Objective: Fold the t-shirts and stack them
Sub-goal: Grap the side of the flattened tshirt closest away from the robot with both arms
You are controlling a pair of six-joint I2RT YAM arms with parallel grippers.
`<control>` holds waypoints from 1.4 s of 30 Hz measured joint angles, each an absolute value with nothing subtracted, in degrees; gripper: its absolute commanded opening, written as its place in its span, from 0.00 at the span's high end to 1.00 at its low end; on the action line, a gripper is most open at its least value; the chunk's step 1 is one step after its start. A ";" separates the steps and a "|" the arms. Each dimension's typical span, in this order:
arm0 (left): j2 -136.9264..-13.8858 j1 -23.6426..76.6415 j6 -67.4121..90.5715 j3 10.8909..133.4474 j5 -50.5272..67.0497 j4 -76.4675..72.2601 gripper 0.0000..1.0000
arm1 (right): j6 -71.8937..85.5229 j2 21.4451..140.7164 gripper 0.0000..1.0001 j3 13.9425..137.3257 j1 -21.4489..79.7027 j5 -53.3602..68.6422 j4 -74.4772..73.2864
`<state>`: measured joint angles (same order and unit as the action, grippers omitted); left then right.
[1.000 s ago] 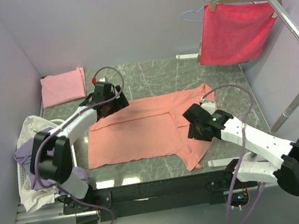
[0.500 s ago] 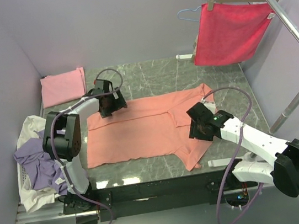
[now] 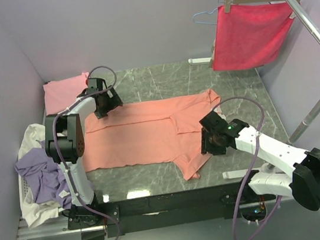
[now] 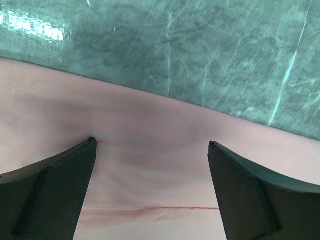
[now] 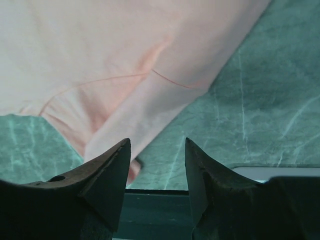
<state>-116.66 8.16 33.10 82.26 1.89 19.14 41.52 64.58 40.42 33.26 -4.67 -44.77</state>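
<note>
Hiding far-left corner of salmon shirt (image 3: 138,135): left hand (image 4: 152,145), fingers spread.

No legible text — no labels, brands, numbers (any view)

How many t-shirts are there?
4. A salmon-orange t-shirt lies spread out in the middle, a pink t-shirt is folded at the far left corner, and a lavender t-shirt and a cream t-shirt are heaped on the left. The heap may hide more.

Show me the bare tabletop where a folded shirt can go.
Free: the back strip of table between pink shirt and crimson cloth; the far-right corner beside the salmon shirt. Crowded: centre, and left by the heaped shirts.
</note>
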 measured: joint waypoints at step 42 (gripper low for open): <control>-115.79 8.62 30.65 81.54 1.43 19.84 0.00 | 51.59 54.72 0.49 39.83 35.14 -7.42 -55.18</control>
